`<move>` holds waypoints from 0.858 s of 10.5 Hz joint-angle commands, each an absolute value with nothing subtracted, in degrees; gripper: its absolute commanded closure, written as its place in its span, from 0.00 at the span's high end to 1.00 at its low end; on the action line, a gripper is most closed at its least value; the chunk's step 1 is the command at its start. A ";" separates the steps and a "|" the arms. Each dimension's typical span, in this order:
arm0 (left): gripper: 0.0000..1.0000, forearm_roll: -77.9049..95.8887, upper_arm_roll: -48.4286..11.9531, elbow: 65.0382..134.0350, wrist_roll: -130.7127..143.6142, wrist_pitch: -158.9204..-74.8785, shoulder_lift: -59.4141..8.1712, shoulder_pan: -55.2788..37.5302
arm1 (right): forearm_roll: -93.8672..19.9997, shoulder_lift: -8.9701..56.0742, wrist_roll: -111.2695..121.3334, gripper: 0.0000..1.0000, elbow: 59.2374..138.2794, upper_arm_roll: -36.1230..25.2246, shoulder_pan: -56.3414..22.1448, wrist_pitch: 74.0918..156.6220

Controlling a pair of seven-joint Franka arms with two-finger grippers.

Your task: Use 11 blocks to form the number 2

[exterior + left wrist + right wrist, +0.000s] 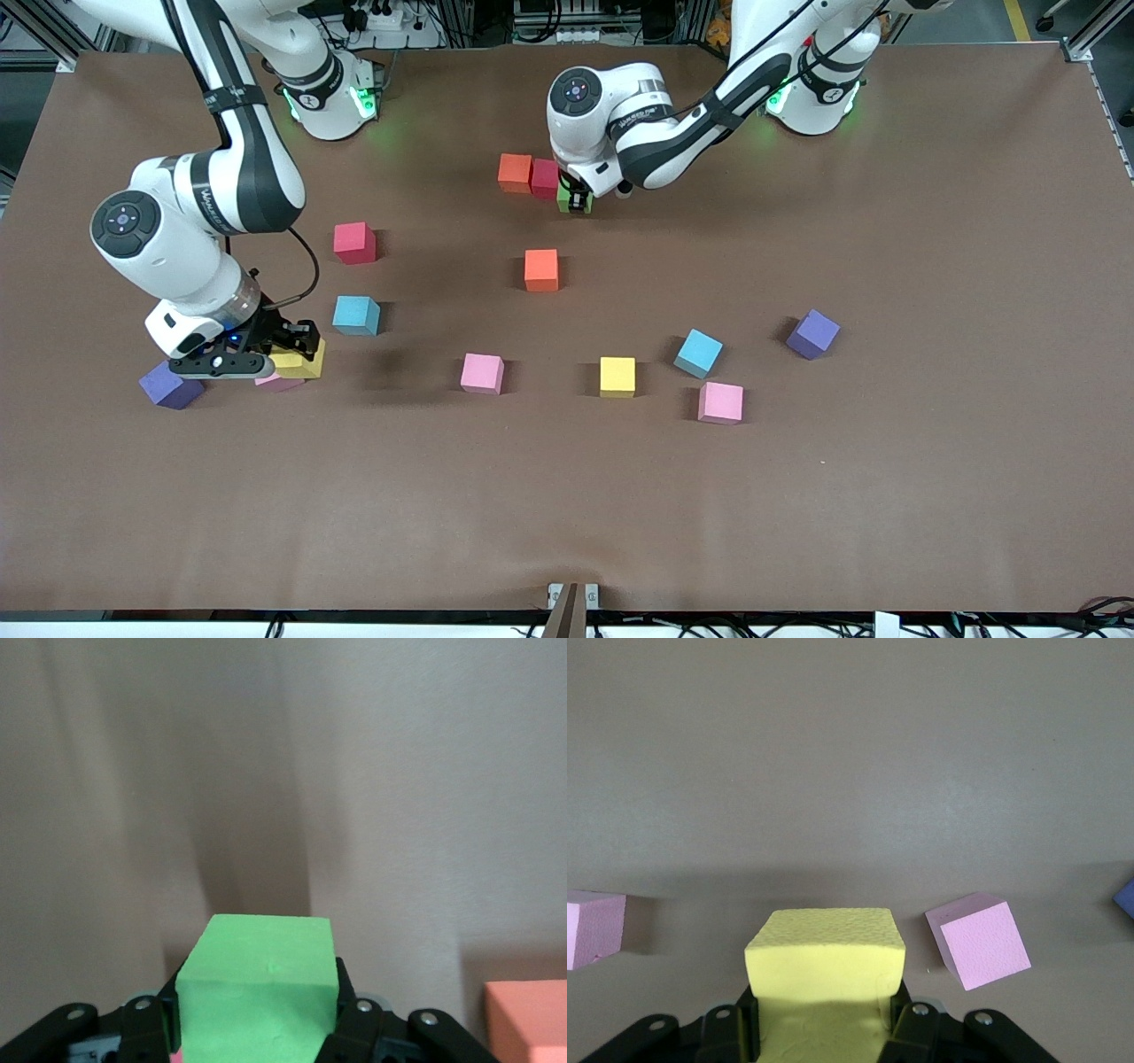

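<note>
Two end effectors gripping cubes (green cube (pixel 257 988), yellow cube (pixel 826 979))

Two white arms with rounded, glossy shells and black joint bands rise from the table's top edge. Green lights glow at the collar of each base. A round grey cap with small blue marks closes each wrist housing, and grey lettering runs along the black bands. A thin black cable loops beside the right arm (pixel 199 230). The left arm (pixel 656 115) carries a black strap. Both end in black, angular finger mounts fastened with silver screws.
</note>
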State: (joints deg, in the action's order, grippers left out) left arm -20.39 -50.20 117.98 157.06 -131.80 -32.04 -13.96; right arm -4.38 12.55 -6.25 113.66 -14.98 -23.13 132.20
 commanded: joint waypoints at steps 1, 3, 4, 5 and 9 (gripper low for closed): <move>0.00 -20.30 -52.38 121.28 163.56 -134.29 -31.38 -12.92 | -4.39 12.48 -7.21 0.41 113.64 -14.85 -23.20 131.84; 0.00 -20.30 -52.82 122.51 163.65 -135.52 -31.29 -12.83 | -4.39 12.48 -7.12 0.41 113.64 -14.85 -23.29 131.75; 0.00 -20.30 -53.00 123.04 163.65 -135.88 -31.12 -12.75 | -4.39 12.48 -7.03 0.41 113.64 -14.85 -23.29 131.75; 0.00 -20.30 -53.09 123.66 163.65 -136.84 -30.94 -12.74 | -4.39 12.48 -7.03 0.41 113.64 -14.85 -23.29 131.84; 0.00 -20.30 -53.00 124.45 163.65 -137.72 -31.02 -12.74 | -4.39 12.48 -7.03 0.41 113.73 -14.85 -23.38 131.75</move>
